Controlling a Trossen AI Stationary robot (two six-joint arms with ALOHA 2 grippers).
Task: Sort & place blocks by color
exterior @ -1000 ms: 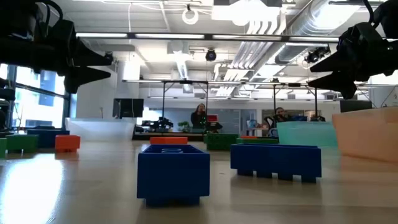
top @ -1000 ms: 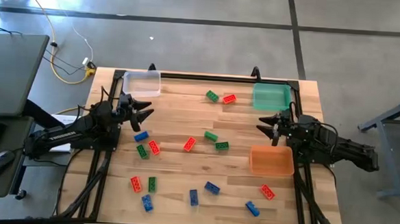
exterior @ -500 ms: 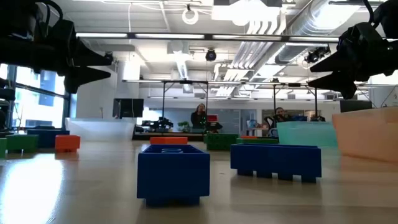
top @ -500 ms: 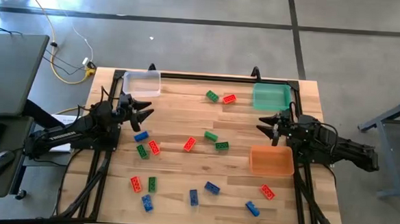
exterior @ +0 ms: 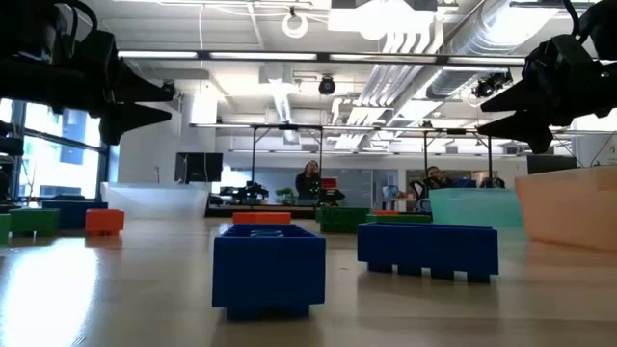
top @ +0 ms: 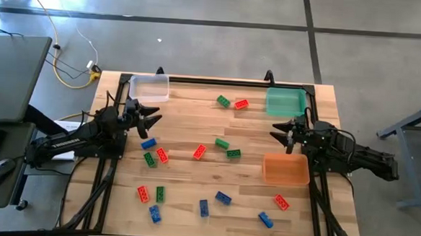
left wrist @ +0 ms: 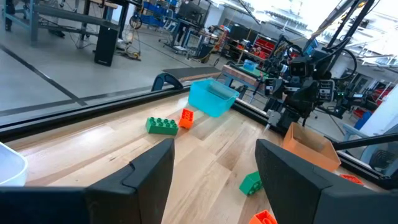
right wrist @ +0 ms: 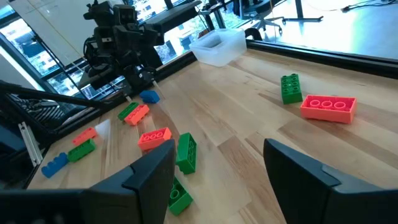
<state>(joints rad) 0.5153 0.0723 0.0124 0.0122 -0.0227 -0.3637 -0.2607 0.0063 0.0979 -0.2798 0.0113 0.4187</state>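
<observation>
Red, green and blue studded blocks lie scattered flat on the wooden table [top: 196, 110]: a green [top: 223, 100] and red [top: 241, 104] pair at the far side, a red one [top: 199, 152] and green ones [top: 233, 153] in the middle, several along the near edge, such as a blue one [top: 223, 198]. My left gripper [top: 155, 116] is open and empty above the table's left side, near a blue block [top: 148, 144]. My right gripper [top: 275, 128] is open and empty above the right side, between the teal and orange bins.
A clear bin [top: 149, 88] stands at the far left corner, a teal bin [top: 285, 102] at the far right, an orange bin [top: 286, 169] at the right edge. A black frame rims the table. A laptop and mouse sit on a desk at the left.
</observation>
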